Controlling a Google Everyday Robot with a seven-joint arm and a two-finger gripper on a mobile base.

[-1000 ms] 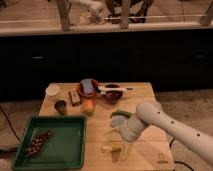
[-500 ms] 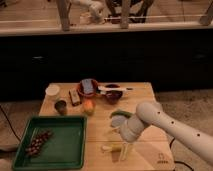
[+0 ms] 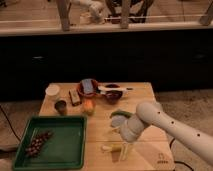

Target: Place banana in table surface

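- Nothing has visibly shifted since half a second ago: the arm, the hand and the banana sit where they were
- Tabletop (image 3: 145,95): light wooden planks, carrying everything below
- White arm (image 3: 172,127): reaches in from the right over the front right corner and bends down toward the front edge
- Green tray (image 3: 50,119): lies over the front left corner, with a dark clustered thing (image 3: 38,143) in its left half
- Red bowl (image 3: 82,93): near the back edge, holding a blue-grey object; a dark bowl (image 3: 113,95) stands just to its right
- Hand (image 3: 124,154): points down close to the front edge, right of the tray, just beside the banana's right end; I cannot tell whether it is open, closed or gripping the fruit
- Green vegetable (image 3: 120,114): curved, near the middle, partly behind the arm's wrist
- Banana (image 3: 110,147): pale yellow, lies on the tabletop near the front edge, between the tray and the hand
- Orange-yellow fruit (image 3: 88,105): in front of the red bowl
- White cup (image 3: 52,90): at the back left corner
- Small dark logo (image 3: 161,160): at the front right corner
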